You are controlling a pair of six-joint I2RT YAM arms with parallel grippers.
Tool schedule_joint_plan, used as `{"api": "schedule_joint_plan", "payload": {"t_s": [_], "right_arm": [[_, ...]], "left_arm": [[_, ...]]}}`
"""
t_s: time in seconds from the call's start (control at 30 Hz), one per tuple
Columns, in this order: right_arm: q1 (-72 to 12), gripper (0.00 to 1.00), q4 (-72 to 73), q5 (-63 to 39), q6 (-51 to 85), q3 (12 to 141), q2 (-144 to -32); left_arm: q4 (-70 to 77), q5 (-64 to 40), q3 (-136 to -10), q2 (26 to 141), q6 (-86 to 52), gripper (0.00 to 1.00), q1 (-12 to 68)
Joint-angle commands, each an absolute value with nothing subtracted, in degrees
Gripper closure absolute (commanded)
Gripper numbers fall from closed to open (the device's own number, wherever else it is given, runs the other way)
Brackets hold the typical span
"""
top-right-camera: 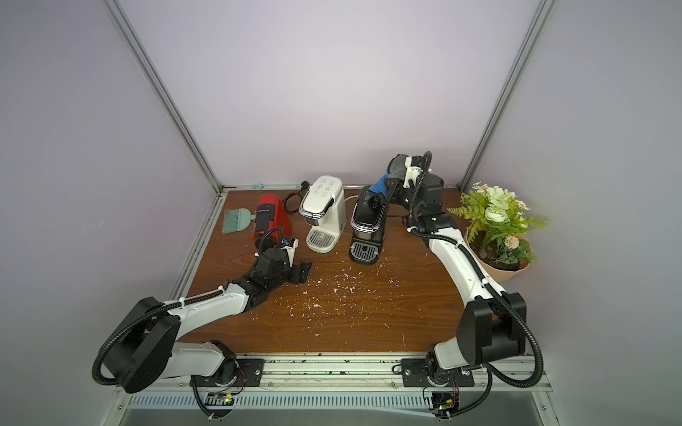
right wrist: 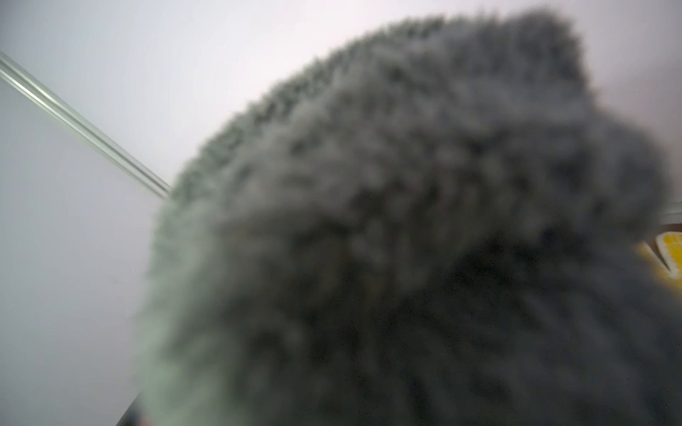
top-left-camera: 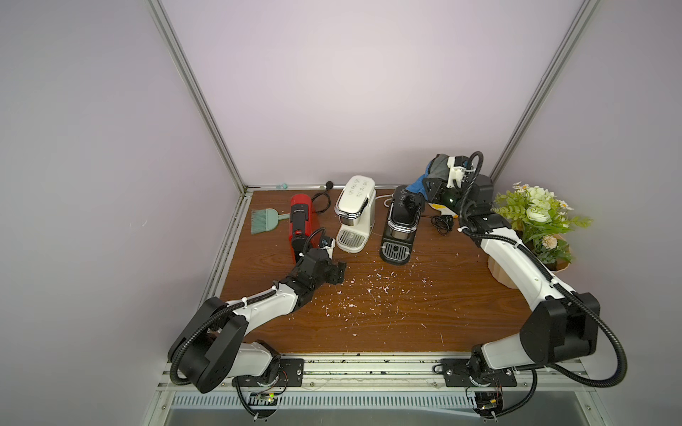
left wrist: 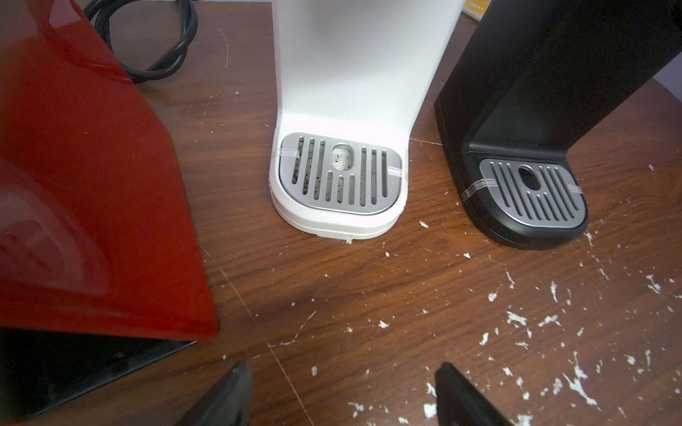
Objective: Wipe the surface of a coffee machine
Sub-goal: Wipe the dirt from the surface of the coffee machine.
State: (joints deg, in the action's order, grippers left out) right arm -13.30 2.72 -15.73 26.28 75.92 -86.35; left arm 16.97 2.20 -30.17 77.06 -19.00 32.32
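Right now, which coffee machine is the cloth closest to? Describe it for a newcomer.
On the wooden table, three coffee machines stand in a row near the back wall. Take the one at the end nearest the flowers, beside the raised cloth. It is the black coffee machine; the white machine is its neighbour, and the red machine is beyond that.

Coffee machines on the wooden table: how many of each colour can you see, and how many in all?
Red glossy plastic coffee machine: 1
Cream-white plastic coffee machine: 1
Black plastic coffee machine: 1
Total: 3
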Motion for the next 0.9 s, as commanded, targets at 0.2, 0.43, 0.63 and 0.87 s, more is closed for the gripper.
{"api": "schedule_joint_plan", "payload": {"t_s": [0.2, 0.43, 0.63, 0.87], "right_arm": [[-14.46, 0.77, -6.82, -11.54, 19.20, 85.32, -99.03], [-13.63, 0.76, -10.15, -9.05, 17.56, 94.98, -109.41], [-12.50, 0.77, -10.37, -13.65, 19.11, 100.32, -116.03], [-10.56, 0.77, 0.31, -24.57, 23.98, 87.09, -111.82]], "left_arm": [[16.97, 2.97, -31.52, 75.82, -18.87, 0.21, 33.00], [17.23, 2.67, -31.50, 76.02, -19.07, 0.21, 33.03], [17.10, 2.40, -31.79, 76.65, -18.92, 0.21, 32.96], [16.71, 2.86, -31.40, 74.93, -18.97, 0.21, 32.98]]}}
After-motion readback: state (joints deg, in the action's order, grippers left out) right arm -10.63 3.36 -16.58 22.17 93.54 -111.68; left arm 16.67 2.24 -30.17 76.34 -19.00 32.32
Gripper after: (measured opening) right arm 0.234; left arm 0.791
